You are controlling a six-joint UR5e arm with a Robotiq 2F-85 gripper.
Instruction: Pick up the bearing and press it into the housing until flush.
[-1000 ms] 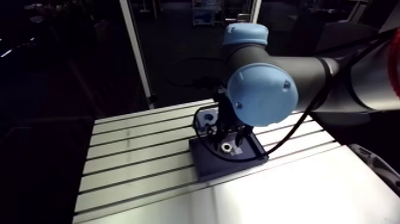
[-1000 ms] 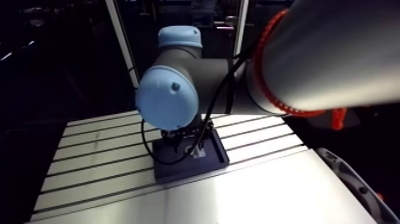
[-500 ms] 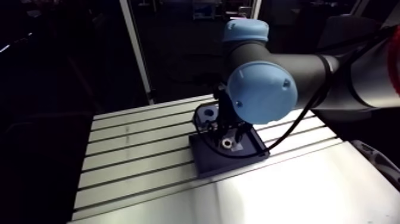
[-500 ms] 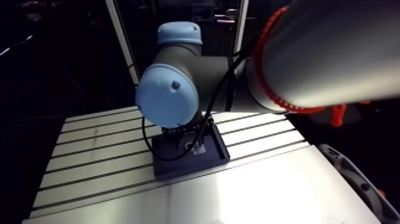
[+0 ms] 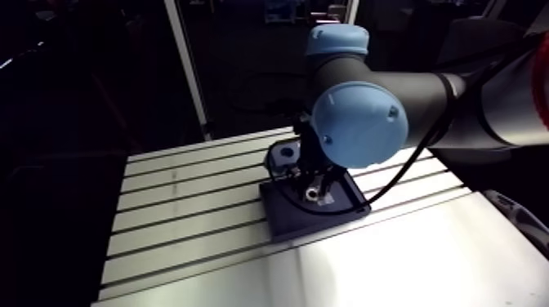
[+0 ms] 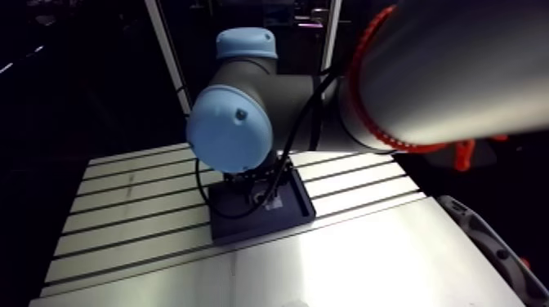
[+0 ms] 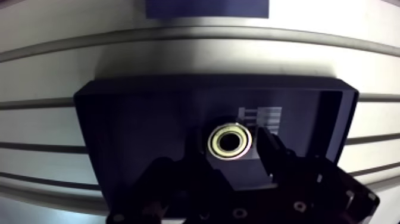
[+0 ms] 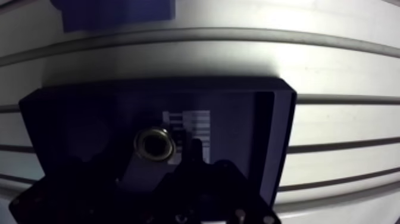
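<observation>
Lying flat in the dark rectangular tray (image 7: pixel 107 131) on the slotted aluminium counter (image 7: pixel 59 65), the shiny ring-shaped bearing (image 7: pixel 230 142) sits between the gripper's fingertips.

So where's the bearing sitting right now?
In the wrist view the bearing lies flat on the floor of the dark tray, beside the striped label and just ahead of the tool.
</observation>
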